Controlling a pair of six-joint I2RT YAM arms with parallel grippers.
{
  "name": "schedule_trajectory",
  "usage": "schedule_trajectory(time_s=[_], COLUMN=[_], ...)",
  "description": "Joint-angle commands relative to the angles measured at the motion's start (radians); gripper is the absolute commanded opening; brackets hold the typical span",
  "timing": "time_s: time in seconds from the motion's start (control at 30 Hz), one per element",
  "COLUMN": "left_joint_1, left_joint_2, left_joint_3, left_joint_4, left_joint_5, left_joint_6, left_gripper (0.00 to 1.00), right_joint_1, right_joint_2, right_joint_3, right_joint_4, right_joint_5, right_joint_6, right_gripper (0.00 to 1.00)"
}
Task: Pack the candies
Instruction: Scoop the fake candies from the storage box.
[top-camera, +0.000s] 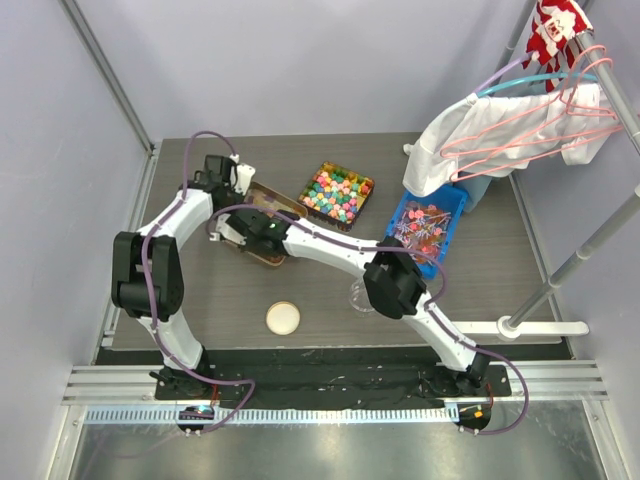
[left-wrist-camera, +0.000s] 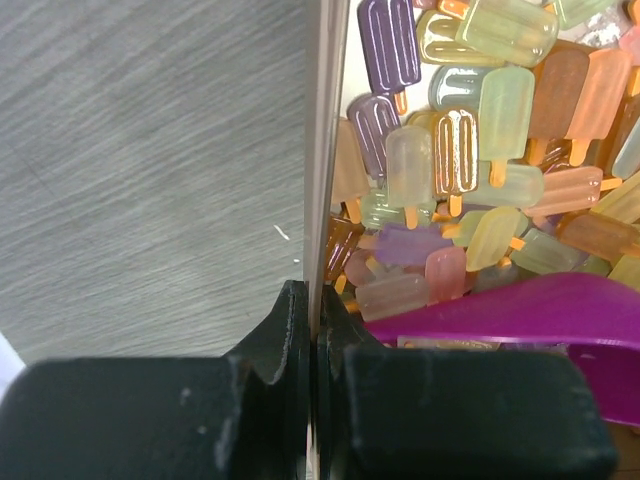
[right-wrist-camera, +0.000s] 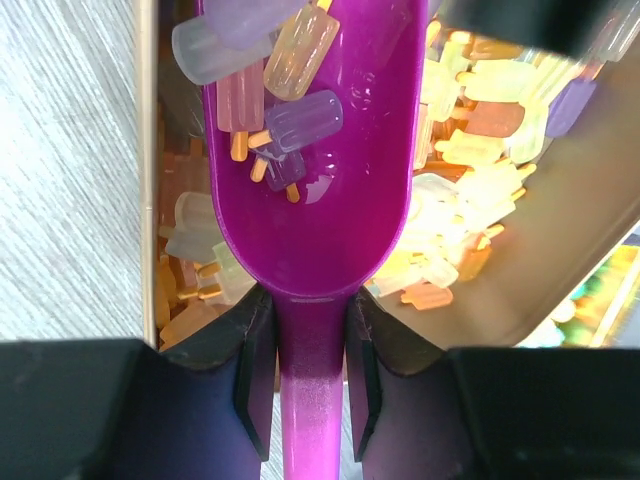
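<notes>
Candies (left-wrist-camera: 480, 150): lying heaped in tray (left-wrist-camera: 322, 120); a few sitting in purple scoop (right-wrist-camera: 340, 220). Left gripper (left-wrist-camera: 315, 305): pinching tray wall. Right gripper (right-wrist-camera: 310, 340): clamping scoop handle. Packing: seemingly just beginning; none showing packed yet, carrying the scoopful over remaining

Grey table (top-camera: 200, 300), candy tray (top-camera: 272, 194), colourful box (top-camera: 337, 193), blue bin (top-camera: 428, 225), round lid (top-camera: 283, 318)

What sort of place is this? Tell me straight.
Probably a robotics lab test cell: robot arms mounted at a table inside plain grey walls, with a tray of popsicle candies and clothes on hangers as props.
</notes>
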Motion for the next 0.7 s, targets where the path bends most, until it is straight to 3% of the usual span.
schedule_trajectory(time_s=[0.0,0.17,0.67], left_joint_1=[-0.011,-0.009,-0.001], left_joint_2=[-0.081,-0.068,-0.034], left_joint_3=[-0.004,-0.011,0.001], left_joint_4=[0.062,0.066,0.095], left_joint_5=[0.077,0.067,0.055], left_joint_6=[-0.037,-0.028,-0.023], left_gripper=[0.0,0.0,0.0], right_joint_1=[-0.05,-0.1,-0.204], right_joint_2=[-0.089,-0.152,-0.253], right_joint_3=[-0.053,-0.067,-0.099], right_joint_4=[0.073,0.023,-0.033], right_joint_5=[-0.153,-0.231,-0.222], right_joint_6=[0.092,0.072,0.02], right_gripper=[0.01,0.01,0.01])
